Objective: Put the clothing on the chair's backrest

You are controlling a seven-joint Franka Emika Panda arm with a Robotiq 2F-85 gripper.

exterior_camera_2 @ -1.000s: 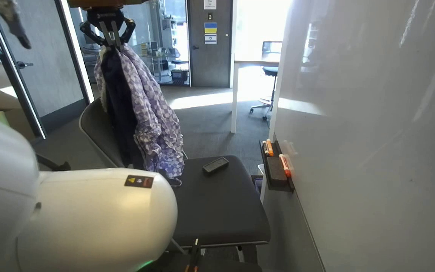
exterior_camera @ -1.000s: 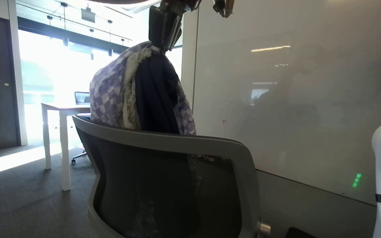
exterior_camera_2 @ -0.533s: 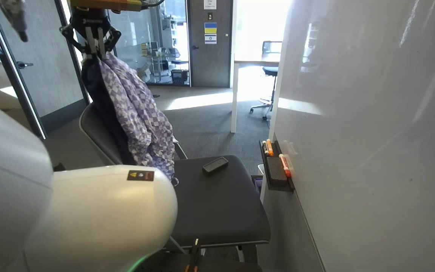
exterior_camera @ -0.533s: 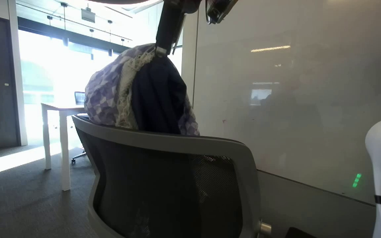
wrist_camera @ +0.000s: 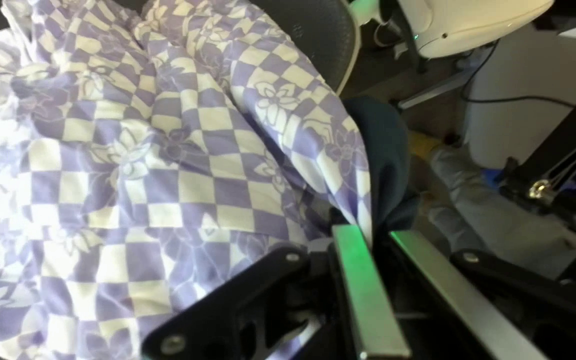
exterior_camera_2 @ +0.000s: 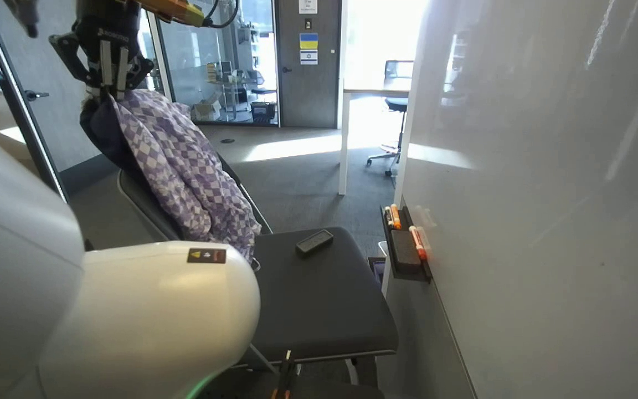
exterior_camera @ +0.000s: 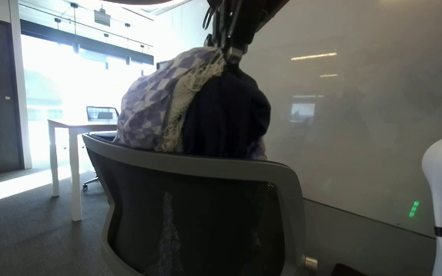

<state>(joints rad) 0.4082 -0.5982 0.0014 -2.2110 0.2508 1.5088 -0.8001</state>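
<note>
The clothing is purple-and-white checkered cloth with a dark navy side and a cream fringe; it shows in both exterior views (exterior_camera: 148, 107) (exterior_camera_2: 186, 166) and fills the left of the wrist view (wrist_camera: 143, 190). My gripper (exterior_camera: 230, 55) (exterior_camera_2: 109, 91) (wrist_camera: 373, 232) is shut on its upper edge, with cloth pinched between the fingertips. The chair's backrest (exterior_camera: 190, 166) (exterior_camera_2: 144, 208) is dark mesh with a grey frame. The gripped edge is above the backrest's top rim; the cloth hangs down along the seat side. The clothing's lower end is partly hidden by the arm.
The chair seat (exterior_camera_2: 319, 305) holds a black eraser (exterior_camera_2: 314, 242). A whiteboard (exterior_camera_2: 546, 194) with a marker tray (exterior_camera_2: 406, 249) stands beside the chair. The white arm link (exterior_camera_2: 169, 299) crosses in front of the seat. A white table (exterior_camera: 73, 126) stands farther back.
My gripper has carried the clothing's top sideways and toward the back of the chair, rightward in one exterior picture and leftward and slightly down in another. The grip has stayed shut.
</note>
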